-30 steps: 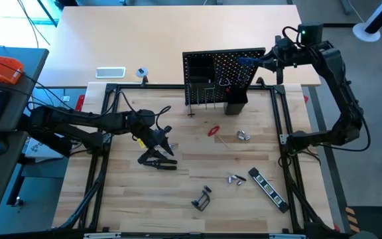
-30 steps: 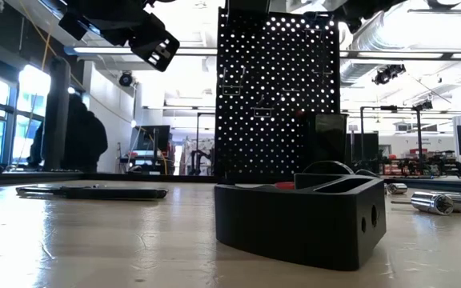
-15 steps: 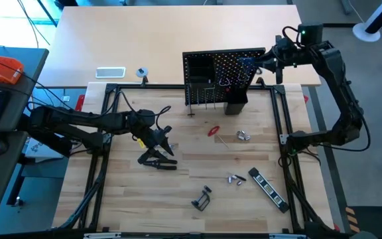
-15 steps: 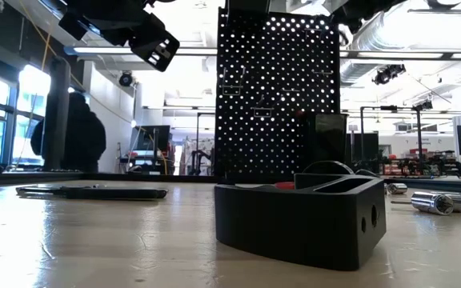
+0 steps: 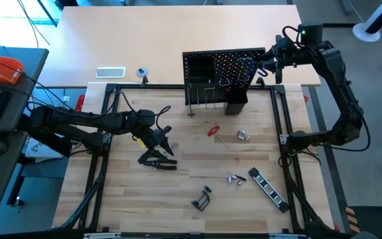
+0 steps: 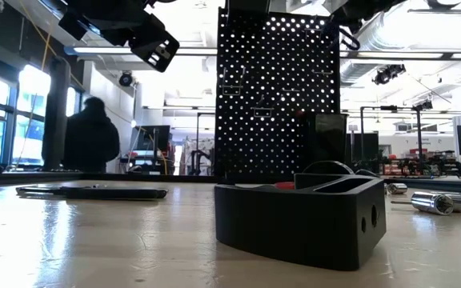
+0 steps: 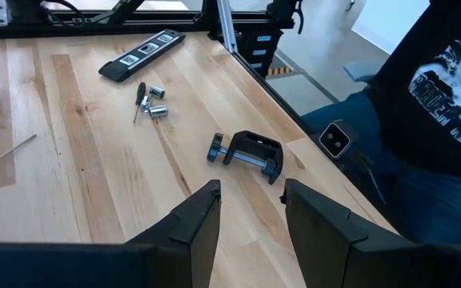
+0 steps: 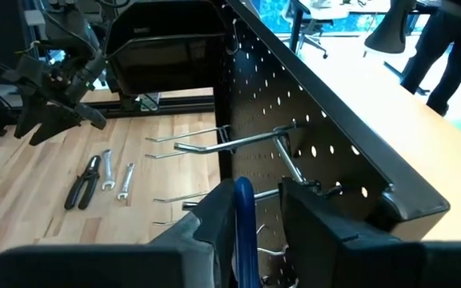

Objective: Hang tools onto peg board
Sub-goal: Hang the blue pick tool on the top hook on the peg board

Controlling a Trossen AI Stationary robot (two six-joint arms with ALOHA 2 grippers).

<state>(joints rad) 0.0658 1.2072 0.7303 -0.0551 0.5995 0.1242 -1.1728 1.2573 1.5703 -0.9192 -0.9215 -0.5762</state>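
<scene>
Since a second ago the blue-handled hex key [image 8: 244,232] has barely edged along the upper right of the peg board [image 5: 224,73]. It hangs lengthwise between the fingers of the right gripper [image 8: 245,210], which clamp it just beside the metal hooks [image 8: 238,144]. The left gripper [image 7: 250,210], fingers apart and empty, waits above the pliers [image 5: 156,159], well apart from the board.

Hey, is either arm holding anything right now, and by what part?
The right gripper grips the blue-handled hex key by its blue handle at the peg board. The left gripper is open, holding nothing.
</scene>
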